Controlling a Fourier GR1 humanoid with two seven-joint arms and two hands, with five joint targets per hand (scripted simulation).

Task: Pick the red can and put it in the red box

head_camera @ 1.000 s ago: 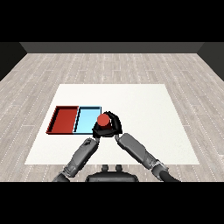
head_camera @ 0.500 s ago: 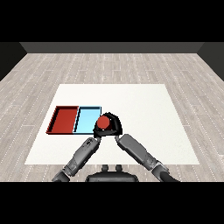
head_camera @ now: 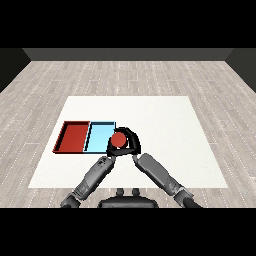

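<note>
The red can [head_camera: 119, 140] is held at the right end of the light blue tray [head_camera: 98, 136], its round top facing up. My right hand [head_camera: 134, 144] is curled round the can from the right and over its far side. My left hand [head_camera: 110, 151] sits just left of and below the can, close against it and partly hidden. The red tray [head_camera: 73, 136] lies left of the blue one, about a tray's width from the can.
Both trays lie side by side on the left part of the white table [head_camera: 170, 125]. My two forearms meet in a V under the can. Wooden floor surrounds the table.
The can and my right hand have shifted slightly nearer and stay at the blue tray's right end. The left hand has kept close beside them.
</note>
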